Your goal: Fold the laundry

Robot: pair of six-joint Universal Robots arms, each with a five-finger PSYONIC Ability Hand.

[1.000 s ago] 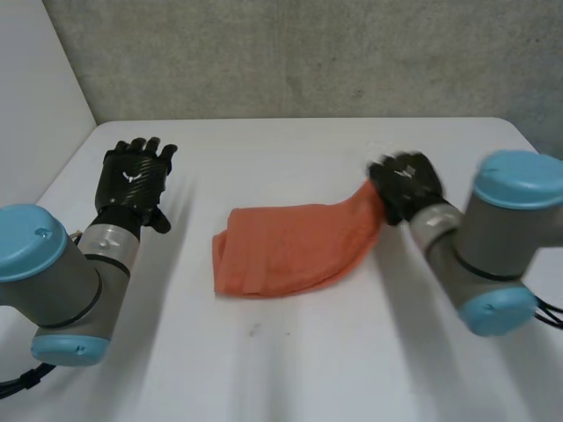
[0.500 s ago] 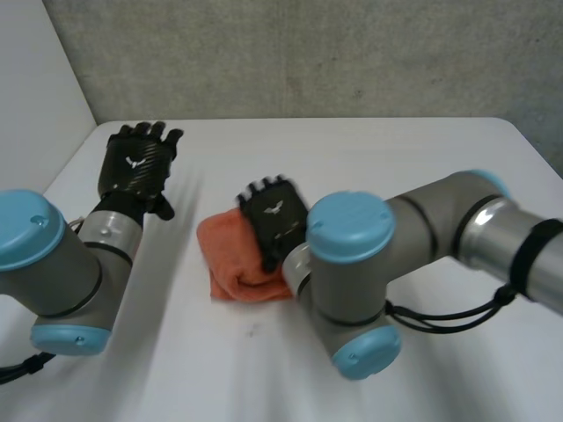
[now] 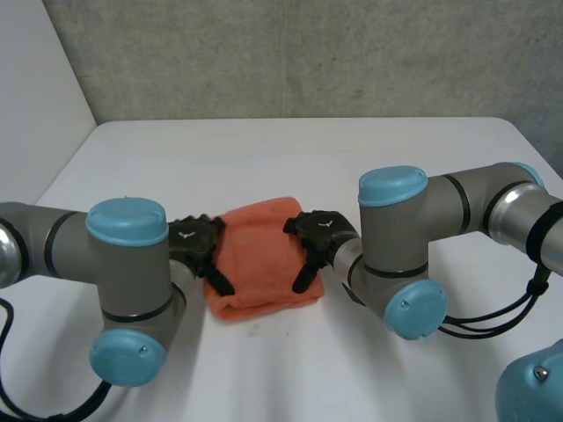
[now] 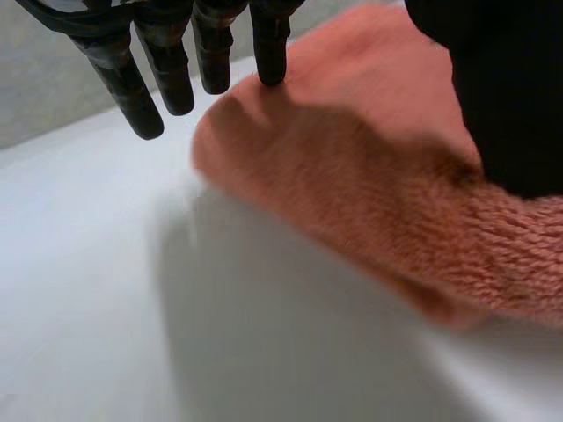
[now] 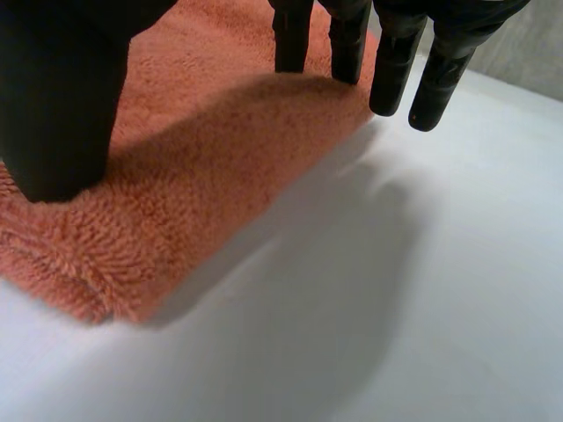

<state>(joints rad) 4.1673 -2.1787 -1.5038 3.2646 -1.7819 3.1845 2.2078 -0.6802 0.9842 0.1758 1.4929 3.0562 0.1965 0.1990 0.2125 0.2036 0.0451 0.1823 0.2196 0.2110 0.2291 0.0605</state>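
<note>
Left hand [image 3: 198,247] and right hand [image 3: 318,236] touch orange towel [image 3: 262,259].

2 arms, left arm [image 3: 66,255] and right arm [image 3: 475,207]: grey tube segments, round light-blue caps [image 3: 127,221]. Left hand [image 3: 195,246] and right hand [image 3: 321,239] black, small white mark on each back; slim segmented fingers [image 4: 123,79], thick thumb [image 4: 510,88].

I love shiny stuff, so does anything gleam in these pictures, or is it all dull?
Head view: the towel looks dull and fuzzy, the table is evenly lit without glare, and the grey metal of the right arm has a soft gleam. Left wrist view: the left robot hand shows faint lighter patches on its fingers. Right wrist view: the right robot hand looks flat black.
</note>
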